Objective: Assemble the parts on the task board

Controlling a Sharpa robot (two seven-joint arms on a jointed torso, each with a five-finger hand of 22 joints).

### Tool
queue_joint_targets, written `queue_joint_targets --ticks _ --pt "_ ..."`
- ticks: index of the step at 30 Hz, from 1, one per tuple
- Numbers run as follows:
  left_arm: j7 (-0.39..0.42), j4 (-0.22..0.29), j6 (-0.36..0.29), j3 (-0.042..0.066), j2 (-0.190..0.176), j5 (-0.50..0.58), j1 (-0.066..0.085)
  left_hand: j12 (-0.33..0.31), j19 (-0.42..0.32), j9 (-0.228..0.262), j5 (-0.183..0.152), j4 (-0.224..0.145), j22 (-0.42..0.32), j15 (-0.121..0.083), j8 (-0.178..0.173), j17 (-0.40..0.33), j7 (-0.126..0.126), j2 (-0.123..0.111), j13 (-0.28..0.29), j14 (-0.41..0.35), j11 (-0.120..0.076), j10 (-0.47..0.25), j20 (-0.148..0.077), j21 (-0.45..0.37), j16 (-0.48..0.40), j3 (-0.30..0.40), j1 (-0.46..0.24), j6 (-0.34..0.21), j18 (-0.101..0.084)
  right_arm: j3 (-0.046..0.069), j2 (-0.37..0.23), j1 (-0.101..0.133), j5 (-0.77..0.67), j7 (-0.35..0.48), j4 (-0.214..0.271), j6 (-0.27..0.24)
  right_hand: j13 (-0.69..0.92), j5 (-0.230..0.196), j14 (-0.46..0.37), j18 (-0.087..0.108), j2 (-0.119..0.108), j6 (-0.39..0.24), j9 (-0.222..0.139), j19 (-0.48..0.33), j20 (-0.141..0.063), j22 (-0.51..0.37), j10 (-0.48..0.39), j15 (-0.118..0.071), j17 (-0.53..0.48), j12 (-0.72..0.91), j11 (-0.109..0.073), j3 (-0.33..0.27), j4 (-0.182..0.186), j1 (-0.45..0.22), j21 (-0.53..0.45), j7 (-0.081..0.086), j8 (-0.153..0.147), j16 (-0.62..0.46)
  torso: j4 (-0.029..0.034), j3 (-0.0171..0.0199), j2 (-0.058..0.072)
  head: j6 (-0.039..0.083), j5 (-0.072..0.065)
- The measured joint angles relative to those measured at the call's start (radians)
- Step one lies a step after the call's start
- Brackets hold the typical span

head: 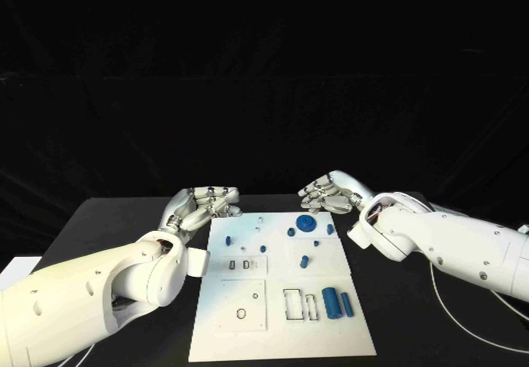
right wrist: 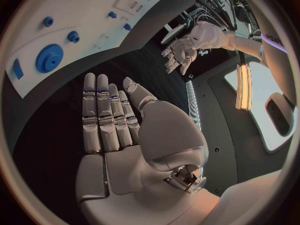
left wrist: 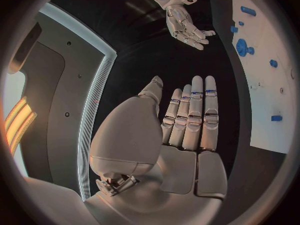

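A white board (head: 282, 336) lies in the middle of the black table (head: 121, 210), and the robot's two hands hover at its far end, one off each far corner. The left hand (head: 202, 206) hangs just beyond the board's far left corner, fingers straight and side by side in its wrist view, holding nothing and touching nothing. The right hand (head: 329, 193) hangs just past the board's far edge near the right corner, fingers held together and likewise empty; its own wrist view shows the palm flat and the fingers extended over bare table beside the board.

All the blue parts sit on the board, apart from both hands. One gear (head: 306, 223) lies flat at the far right of the board, the part nearest the right hand. One block (head: 331, 228) sits just right of the gear. Two cylinders (head: 332, 303) lie side by side near the board's near right corner, lengthwise along it. A shorter peg (head: 304, 261) stands toward the board's middle. Several small pegs dot the far half between the gear and the left edge; roughly five can be made out, though they are too small to count with certainty.

The board also carries dark-outlined rectangular slots (head: 293, 303), one pair just left of the cylinders and a smaller pair nearer the left edge
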Motion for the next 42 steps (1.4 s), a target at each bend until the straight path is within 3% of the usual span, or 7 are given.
queue_joint_targets --ticks 2,4,7,15,23,31,42 --pt "-0.004 0.021 0.006 0.001 -0.010 -0.002 0.000 -0.002 0.002 -0.001 0.000 -0.002 -0.001 0.000 -0.005 0.002 0.000 0.000 0.000 0.000 0.000 0.000 -0.002 0.000 0.000 -0.002 0.000 0.000 0.000 0.003 0.000 0.005 -0.087 -0.041 0.005 0.004 0.000 0.006 0.045 0.000 -0.009 0.008 0.000 0.027 -0.014 0.022 0.017 -0.013 0.015 0.000 -0.007 0.005 0.000 -0.003 0.041 -0.008 -0.004 0.019 0.0031 -0.0010 0.010 0.004 -0.003" --pt "-0.008 0.040 0.011 0.002 -0.016 -0.003 0.001 -0.005 0.004 -0.001 0.000 -0.003 -0.001 0.000 -0.005 0.002 0.000 0.000 0.000 0.000 0.000 0.000 -0.004 0.000 0.000 -0.003 0.000 0.000 0.000 0.004 0.000 0.010 -0.162 -0.077 0.010 0.011 0.000 0.017 0.147 0.000 -0.052 0.031 0.000 0.099 -0.050 0.092 0.052 -0.048 0.074 -0.008 -0.027 0.010 0.005 -0.019 0.167 -0.024 -0.004 0.092 0.0062 -0.0016 0.018 0.008 -0.007" --pt "-0.015 0.071 0.018 0.002 -0.027 -0.005 0.001 -0.005 0.004 -0.001 0.000 -0.003 -0.001 0.000 -0.005 0.005 0.000 0.000 0.000 0.000 0.000 0.000 -0.004 0.000 0.000 -0.003 0.000 0.000 0.000 0.006 0.003 0.020 -0.284 -0.135 0.019 0.032 0.000 0.015 0.176 0.000 -0.065 0.040 0.000 0.126 -0.068 0.146 0.060 -0.066 0.140 -0.010 -0.036 0.020 0.008 -0.031 0.259 -0.033 -0.004 0.174 0.0108 -0.0023 0.031 0.015 -0.014" --pt "-0.028 0.114 0.031 0.003 -0.034 -0.007 0.002 -0.012 0.006 -0.002 0.000 -0.007 -0.004 0.000 -0.010 0.009 0.000 0.000 0.000 0.000 0.000 0.000 -0.001 -0.004 0.000 -0.007 0.000 0.000 0.000 0.007 0.029 0.031 -0.510 -0.228 0.023 0.100 0.001 -0.010 0.179 0.000 -0.081 0.046 0.000 0.123 -0.072 0.241 0.044 -0.069 0.283 -0.010 -0.044 0.054 0.018 -0.046 0.407 -0.039 -0.008 0.377 0.0177 -0.0048 0.060 0.028 -0.021" --pt "-0.038 0.124 0.040 0.003 -0.032 -0.008 0.002 -0.016 0.007 -0.002 0.000 -0.008 -0.006 0.000 -0.015 0.012 0.000 0.000 0.000 0.000 0.000 0.000 0.000 -0.004 -0.005 -0.008 0.000 0.000 0.000 0.007 0.057 0.033 -0.653 -0.275 0.012 0.167 0.001 -0.015 0.179 0.000 -0.089 0.050 0.000 0.131 -0.069 0.461 0.038 -0.069 0.384 -0.010 -0.046 0.084 0.032 -0.054 0.609 -0.043 -0.008 0.515 0.0255 -0.0054 0.085 0.035 -0.026" --pt "-0.042 0.127 0.044 0.003 -0.031 -0.007 0.002 -0.020 0.007 -0.002 0.000 -0.011 -0.007 0.000 -0.015 0.014 0.000 0.000 0.000 0.000 0.000 0.000 0.000 -0.009 -0.005 -0.011 0.000 0.000 0.000 0.007 0.070 0.033 -0.716 -0.296 -0.004 0.218 0.001 -0.015 0.179 -0.016 -0.090 0.057 0.001 0.144 -0.067 0.556 0.034 -0.069 0.477 -0.010 -0.047 0.099 0.041 -0.055 0.687 -0.051 -0.008 0.612 0.0332 -0.0081 0.102 0.037 -0.031" --pt "-0.043 0.129 0.044 0.004 -0.031 0.003 0.002 -0.020 0.007 -0.002 0.000 -0.011 -0.007 0.000 -0.020 0.015 0.000 0.000 0.000 0.000 0.000 0.000 0.000 -0.009 -0.005 -0.011 0.000 0.000 0.000 0.007 0.075 0.033 -0.755 -0.307 -0.005 0.253 0.001 -0.014 0.179 -0.016 -0.090 0.067 0.002 0.151 -0.067 0.615 0.034 -0.069 0.531 -0.010 -0.047 0.117 0.059 -0.055 0.737 -0.059 -0.008 0.672 0.0377 -0.0105 0.118 0.038 -0.035"
